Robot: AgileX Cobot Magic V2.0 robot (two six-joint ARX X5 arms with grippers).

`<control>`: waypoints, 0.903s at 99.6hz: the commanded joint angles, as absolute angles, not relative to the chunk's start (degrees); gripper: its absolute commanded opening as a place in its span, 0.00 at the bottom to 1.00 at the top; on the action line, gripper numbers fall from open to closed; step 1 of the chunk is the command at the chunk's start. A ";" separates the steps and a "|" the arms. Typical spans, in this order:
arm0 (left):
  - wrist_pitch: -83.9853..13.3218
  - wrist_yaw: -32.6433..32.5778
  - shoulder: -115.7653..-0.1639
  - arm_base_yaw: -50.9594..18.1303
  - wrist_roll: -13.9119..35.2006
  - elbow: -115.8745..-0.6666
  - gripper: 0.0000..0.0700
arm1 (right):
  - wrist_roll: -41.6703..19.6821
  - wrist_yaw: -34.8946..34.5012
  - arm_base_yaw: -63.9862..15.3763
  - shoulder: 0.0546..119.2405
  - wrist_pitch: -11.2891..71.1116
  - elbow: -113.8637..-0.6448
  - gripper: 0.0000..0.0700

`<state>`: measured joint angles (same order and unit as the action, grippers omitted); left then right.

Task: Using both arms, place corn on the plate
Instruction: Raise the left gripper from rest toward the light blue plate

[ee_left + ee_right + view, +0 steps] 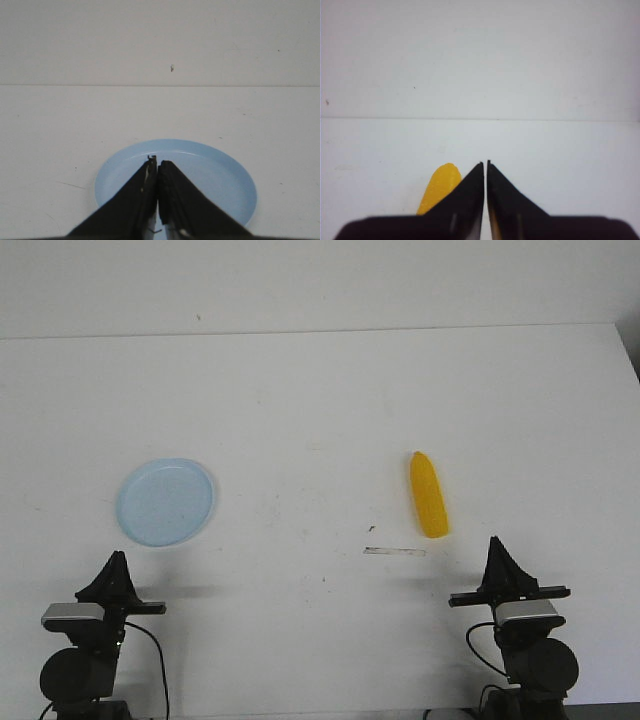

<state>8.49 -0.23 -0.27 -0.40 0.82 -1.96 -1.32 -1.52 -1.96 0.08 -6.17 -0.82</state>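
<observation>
Both sets of fingers are pressed together with nothing between them: the left gripper [157,165] points over the near part of the plate [220,172], and the right gripper [485,165] points just beside the corn [440,187]. In the right wrist view the fingers [470,200] hide most of the cob, leaving only one rounded end visible. In the front view the smooth yellow corn [428,495] lies right of centre on the white counter [320,390], pointed end toward the top of the frame, well apart from the pale blue plate [165,502] at the left.

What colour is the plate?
Pale translucent blue; the plate shows best in the left wrist view.
</observation>
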 commanded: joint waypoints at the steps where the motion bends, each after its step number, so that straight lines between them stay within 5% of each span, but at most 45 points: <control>1: 9.08 -0.25 -0.19 -0.38 1.10 -0.78 0.00 | -1.45 -1.54 -2.02 0.08 -6.81 -0.73 0.02; 90: 9.17 -0.27 -5.43 -0.38 6.11 -11.73 0.00 | -1.45 -1.54 -2.02 0.08 -6.83 -0.73 0.02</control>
<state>9.72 -0.23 -3.68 -0.40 5.56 -9.72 -1.32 -1.52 -1.96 0.08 -6.17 -0.82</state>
